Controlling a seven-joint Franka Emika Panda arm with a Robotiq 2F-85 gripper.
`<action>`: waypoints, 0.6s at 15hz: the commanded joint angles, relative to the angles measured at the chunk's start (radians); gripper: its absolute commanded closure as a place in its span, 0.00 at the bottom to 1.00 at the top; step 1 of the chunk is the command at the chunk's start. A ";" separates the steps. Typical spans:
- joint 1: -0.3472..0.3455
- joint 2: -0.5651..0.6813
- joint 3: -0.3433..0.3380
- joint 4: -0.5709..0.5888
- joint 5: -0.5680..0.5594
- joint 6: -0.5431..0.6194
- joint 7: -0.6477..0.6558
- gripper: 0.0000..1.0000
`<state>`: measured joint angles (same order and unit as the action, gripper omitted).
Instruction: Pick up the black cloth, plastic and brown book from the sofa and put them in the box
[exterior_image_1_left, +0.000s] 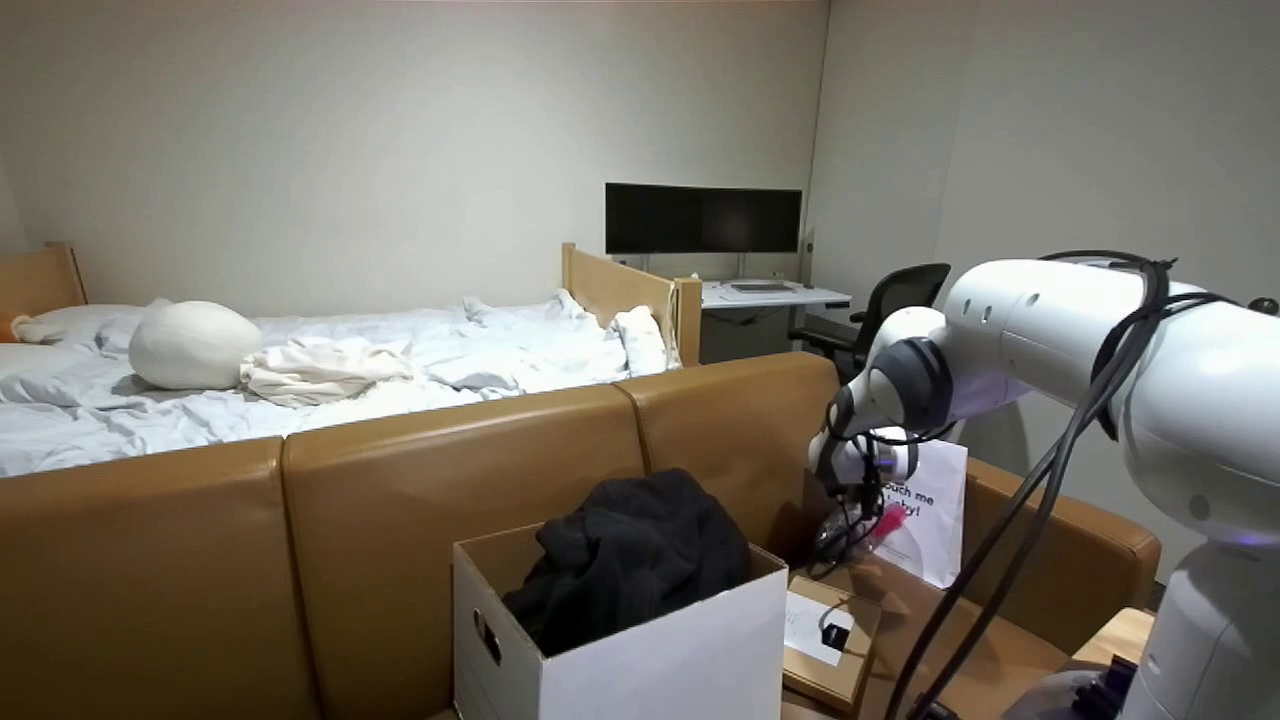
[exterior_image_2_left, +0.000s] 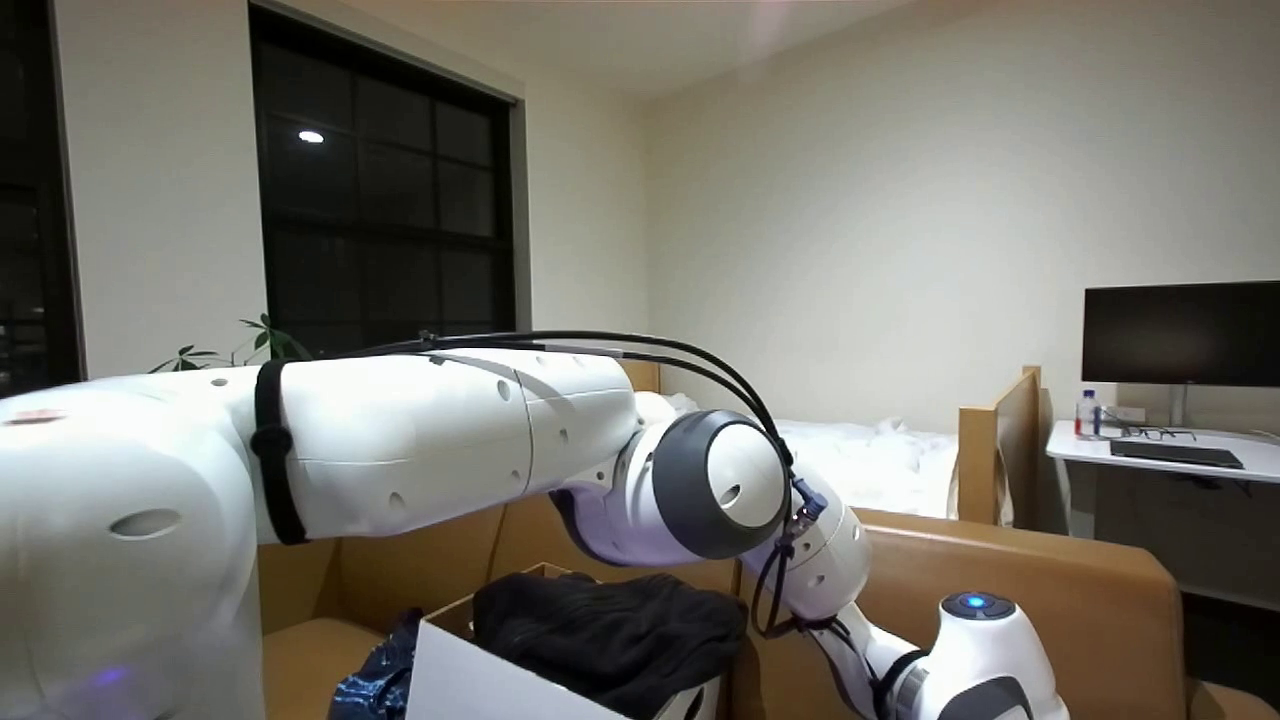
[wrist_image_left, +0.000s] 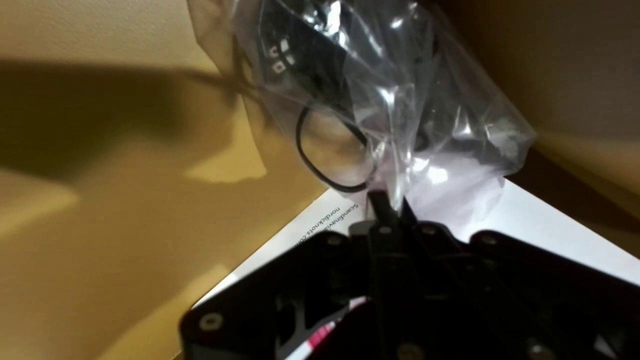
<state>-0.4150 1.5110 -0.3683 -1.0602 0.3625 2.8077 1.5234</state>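
Smooth brown sofa (exterior_image_1_left: 470, 470) | rumpled black cloth (exterior_image_1_left: 640, 560) in white box (exterior_image_1_left: 665, 665) | pincer (wrist_image_left: 393, 206) — clenched on glossy, creased clear plastic (wrist_image_left: 382, 85)

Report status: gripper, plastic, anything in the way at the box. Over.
Gripper shut on clear plastic. Not yet in box. Black cloth heaped above box rim, may crowd the drop.

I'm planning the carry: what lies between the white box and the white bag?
In an exterior view, the brown book lies between box and bag; clear plastic, pinched by the gripper (wrist view), is nearer the bag.
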 joint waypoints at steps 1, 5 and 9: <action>0.018 -0.021 -0.025 -0.013 -0.035 -0.103 -0.002 1.00; 0.066 -0.219 -0.008 -0.275 -0.069 -0.138 -0.196 1.00; 0.147 -0.350 -0.054 -0.443 -0.101 -0.133 -0.274 1.00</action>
<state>-0.3295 1.3127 -0.3977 -1.3058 0.2900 2.6895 1.3205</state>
